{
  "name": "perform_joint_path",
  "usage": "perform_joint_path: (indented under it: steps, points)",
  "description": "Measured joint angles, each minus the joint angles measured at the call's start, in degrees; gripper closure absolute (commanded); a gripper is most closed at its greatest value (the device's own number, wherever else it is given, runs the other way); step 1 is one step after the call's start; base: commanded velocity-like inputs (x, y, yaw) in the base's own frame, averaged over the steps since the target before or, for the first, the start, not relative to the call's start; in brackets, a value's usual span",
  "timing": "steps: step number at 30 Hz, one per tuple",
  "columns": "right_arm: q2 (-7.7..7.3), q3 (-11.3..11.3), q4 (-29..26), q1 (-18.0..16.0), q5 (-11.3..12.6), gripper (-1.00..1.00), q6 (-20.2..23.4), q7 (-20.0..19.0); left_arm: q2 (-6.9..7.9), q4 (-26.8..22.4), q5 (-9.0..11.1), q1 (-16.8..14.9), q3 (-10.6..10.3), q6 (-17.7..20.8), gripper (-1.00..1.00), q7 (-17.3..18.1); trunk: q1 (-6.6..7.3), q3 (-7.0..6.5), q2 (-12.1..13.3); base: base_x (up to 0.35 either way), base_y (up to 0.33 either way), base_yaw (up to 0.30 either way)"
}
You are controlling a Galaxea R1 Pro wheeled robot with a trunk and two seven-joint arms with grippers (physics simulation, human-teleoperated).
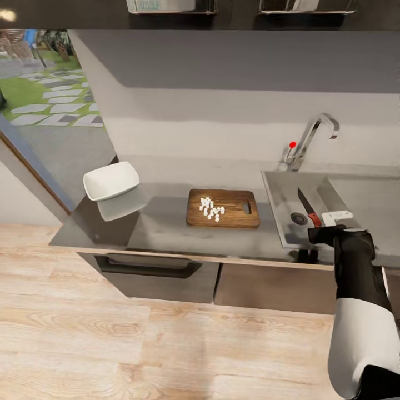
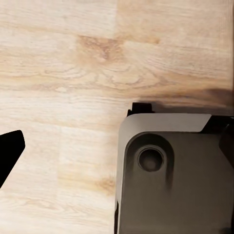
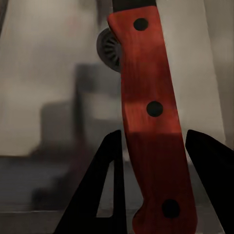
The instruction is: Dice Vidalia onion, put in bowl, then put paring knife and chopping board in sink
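Right arm: black-and-white sleeve comes up from the lower right of the head view, ending in the black right gripper (image 1: 320,226) over the front part of the sink.
Knife: small paring knife with a red-orange riveted handle (image 3: 155,122) and dark pointed blade. In the right wrist view the handle sits between the two black fingers (image 3: 108,195), so the gripper is clamped on it. From the head view the blade (image 1: 305,201) points away from the robot, over the basin.
Sink: rectangular stainless-steel basin (image 1: 278,205) at the right end of the counter, round drain (image 1: 298,218) just beside the knife, chrome angular faucet (image 1: 316,133) and red-knobbed lever (image 1: 292,145) behind it.
Board: brown wooden rectangular chopping board with a slot handle (image 1: 223,208), flat on the counter just left of the sink, handle end toward the sink.
Onion: little white diced pieces (image 1: 211,209) heaped on the board, left of its middle.
Bowl: white glossy square-rimmed bowl (image 1: 111,181), well apart from the board near the counter's left end, tilted, its reflection showing below it.
Countertop: glossy grey steel surface (image 1: 166,228) above dark grey cabinets.
Left gripper: honestly can't tell, the left wrist view gives just one black fingertip (image 2: 9,152) over the light wood floor (image 2: 63,73) and a grey part of the robot's body (image 2: 170,175).
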State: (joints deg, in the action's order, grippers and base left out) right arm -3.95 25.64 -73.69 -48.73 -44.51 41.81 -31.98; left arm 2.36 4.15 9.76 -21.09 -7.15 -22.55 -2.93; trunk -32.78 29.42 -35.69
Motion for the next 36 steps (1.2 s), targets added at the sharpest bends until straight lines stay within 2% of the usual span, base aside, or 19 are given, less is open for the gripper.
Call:
perform_joint_path:
  steps: [5,18,28,32,36]
  points:
    - [0.00,0.0,1.3,0.0,0.1,1.00,-0.7,1.4,0.07,0.0,0.0,0.0,0.0,0.0,-1.00,0.0,0.00,0.00,0.0,0.159,-0.021,0.000]
    - [0.00,0.0,1.6,0.0,0.1,1.00,-0.8,1.5,0.13,0.0,0.0,0.0,0.0,0.0,-1.00,0.0,0.02,0.00,0.0,0.307,-0.001,0.000]
    - [-0.01,0.3,7.1,0.0,0.0,1.00,-0.8,1.8,0.05,0.0,0.0,0.0,0.0,-0.1,-1.00,0.0,-0.02,0.00,0.0,0.053,0.000,0.000]
    - [-0.06,1.3,10.2,0.0,0.1,1.00,-2.4,4.9,0.04,0.0,0.0,0.0,0.0,-0.1,-1.00,0.0,-0.01,0.00,0.0,0.001,0.000,0.000]
    - [-0.09,4.0,13.6,0.0,0.0,1.00,-5.6,7.3,0.04,0.0,0.0,0.0,0.0,-0.1,-1.00,0.0,-0.02,0.00,0.0,0.000,0.000,0.000]
